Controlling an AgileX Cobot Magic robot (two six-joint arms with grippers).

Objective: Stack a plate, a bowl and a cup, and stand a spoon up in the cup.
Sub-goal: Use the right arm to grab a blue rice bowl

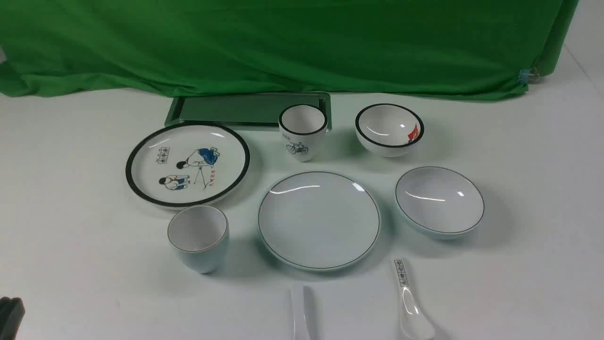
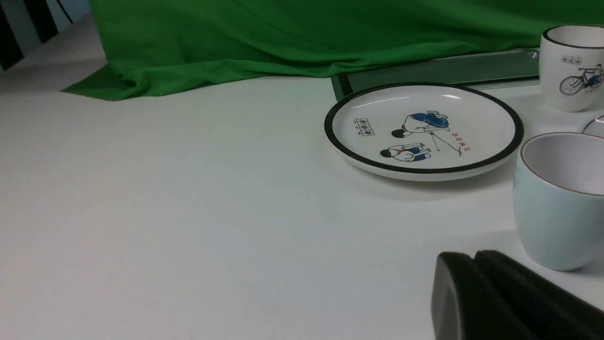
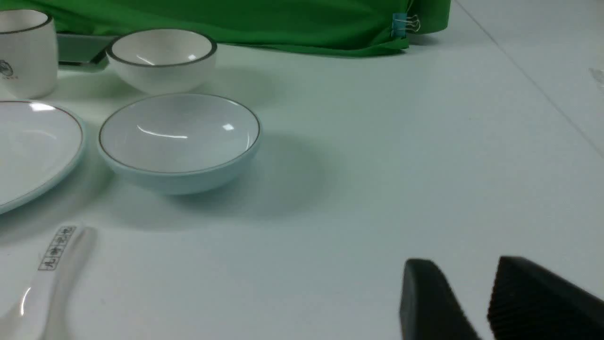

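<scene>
The left fingers [image 2: 476, 297] are pressed flat together with nothing between them. They are held well above the counter [image 1: 71, 189] at its near left corner, pointing forward to the left of the cup [image 1: 198, 236], well away from it. The right fingers [image 3: 424, 302] stand partly apart with a clear gap that holds nothing. They are well above bare counter, well to the right of the bowl [image 1: 439, 200], and do not show in the front view.

The cup stands upright, mouth up, its white inside bare. Right of it lies the plate [image 1: 319, 220], flat and bare, and right of that sits the bowl, also bare inside. None of the three touch. The spoon [image 1: 299, 311] lies on the counter just in front of the plate, cut off by the front view's bottom edge.

Beside it lies a spoon with black characters on its handle [image 1: 409, 302]. Farther back are a cartoon plate [image 1: 187, 164], a bicycle cup [image 1: 302, 132] and a small black-rimmed bowl [image 1: 389, 128], all bare inside. A green tray [image 1: 236, 111] lies at the foot of a green cloth [image 1: 283, 42].
</scene>
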